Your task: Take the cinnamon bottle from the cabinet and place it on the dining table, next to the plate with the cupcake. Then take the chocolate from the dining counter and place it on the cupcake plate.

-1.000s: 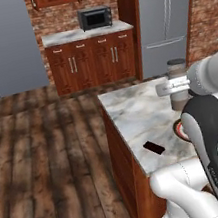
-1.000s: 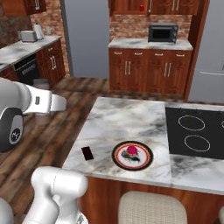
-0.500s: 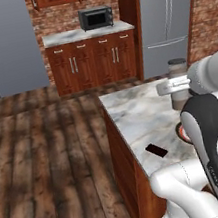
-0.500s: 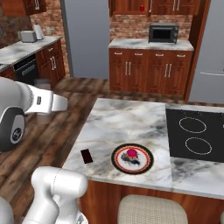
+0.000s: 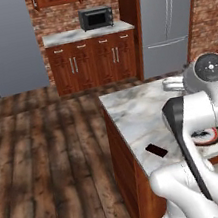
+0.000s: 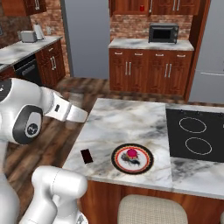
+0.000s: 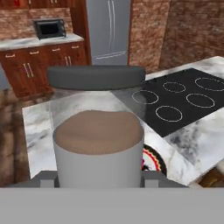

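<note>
**Cinnamon bottle carried over island**

Landmark: marble island counter (image 6: 127, 122). Cooktop (image 6: 195, 133) is inset at its right end. Plate with cupcake (image 6: 131, 158) sits near its front edge, chocolate (image 6: 86, 155) just left of the plate. Gripper (image 7: 99, 177), part open, grips cinnamon bottle (image 7: 98, 146) above the counter.

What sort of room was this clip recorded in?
A rendered home kitchen, by the look of it: a microwave sits on a marble counter over wooden cabinets, a steel fridge stands beside them, and the island carries a black cooktop.
</note>
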Robot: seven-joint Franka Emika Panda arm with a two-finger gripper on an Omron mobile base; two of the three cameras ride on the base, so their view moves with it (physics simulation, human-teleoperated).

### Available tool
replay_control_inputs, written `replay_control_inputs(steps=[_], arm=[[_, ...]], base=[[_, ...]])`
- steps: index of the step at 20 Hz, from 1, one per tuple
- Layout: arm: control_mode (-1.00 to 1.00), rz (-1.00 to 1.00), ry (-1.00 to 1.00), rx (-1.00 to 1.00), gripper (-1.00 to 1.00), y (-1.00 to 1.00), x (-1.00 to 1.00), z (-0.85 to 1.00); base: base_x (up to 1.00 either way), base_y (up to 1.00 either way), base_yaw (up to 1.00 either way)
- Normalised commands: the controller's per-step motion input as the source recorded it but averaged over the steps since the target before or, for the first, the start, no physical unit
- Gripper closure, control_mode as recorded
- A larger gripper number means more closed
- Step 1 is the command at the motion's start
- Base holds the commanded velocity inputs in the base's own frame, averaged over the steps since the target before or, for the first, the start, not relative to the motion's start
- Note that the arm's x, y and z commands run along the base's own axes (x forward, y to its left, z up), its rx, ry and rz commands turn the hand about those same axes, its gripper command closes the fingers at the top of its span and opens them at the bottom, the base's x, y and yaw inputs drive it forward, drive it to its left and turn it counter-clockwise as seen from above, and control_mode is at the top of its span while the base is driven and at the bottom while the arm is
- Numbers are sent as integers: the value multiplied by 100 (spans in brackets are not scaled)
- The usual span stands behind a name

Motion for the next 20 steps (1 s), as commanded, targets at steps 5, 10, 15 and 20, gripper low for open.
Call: replay_control_inputs(steps=[5,10,15,20], arm=[[-100,-43,3,1,100,-21,31,-74],[-100,-23,14,2,100,-14,33,-79],[-100,-12,5,5,100,-35,35,-54],[-100,-9,0,0,100,-14,50,-57]], base=[[0,0,0],[0,0,0],[0,0,0],[0,0,0]])
